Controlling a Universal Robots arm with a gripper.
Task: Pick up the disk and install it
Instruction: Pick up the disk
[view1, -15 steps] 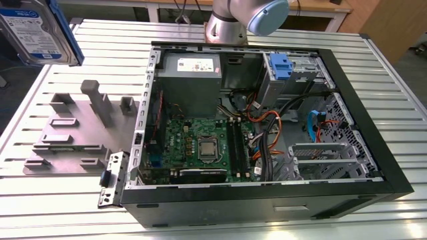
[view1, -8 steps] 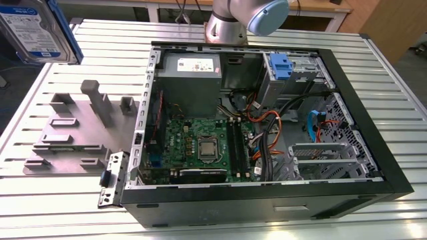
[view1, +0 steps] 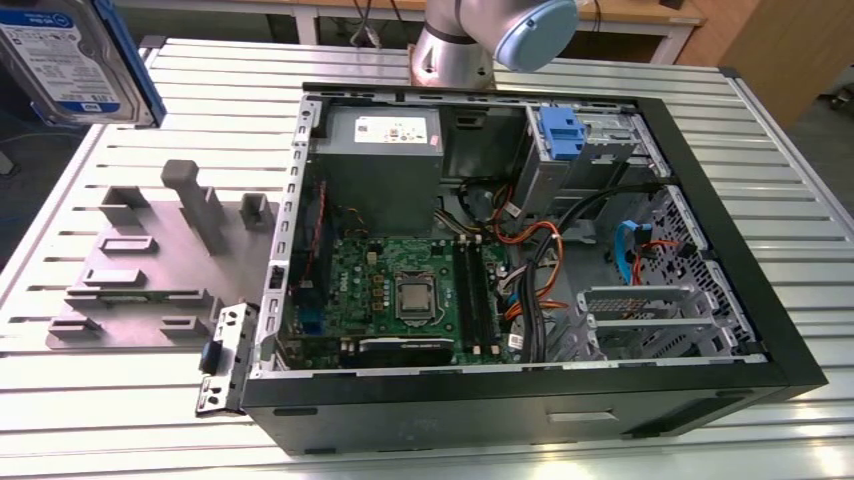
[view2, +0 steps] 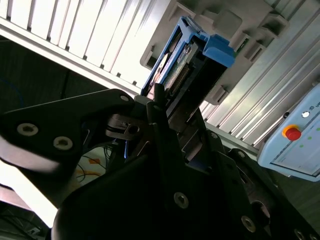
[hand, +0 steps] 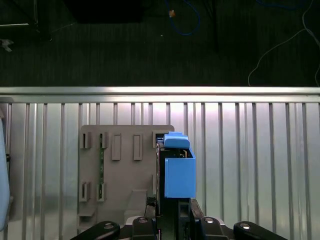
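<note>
The disk (view1: 60, 55), silver-grey with a white-and-blue label and blue side rails, hangs high in the air at the exterior view's upper left, above the table. The first wrist view shows the disk edge-on, its blue rail (hand: 179, 170) toward the camera, and the second shows its connector end (view2: 181, 70) facing the camera. My gripper (hand: 172, 207) is shut on the disk, and its black fingers (view2: 162, 107) clamp the drive's flat sides. Directly below the held disk lies the grey fixture plate (hand: 122, 170) with its slots.
The open computer case (view1: 787, 350) lies on the slatted metal table (view1: 200, 100), with a grey power-supply box (view1: 380, 150), a drive bay with a blue latch (view1: 561, 135) and loose cables. The arm's base (view1: 461, 45) stands behind it. A pendant with a red button (view2: 292, 132) sits nearby.
</note>
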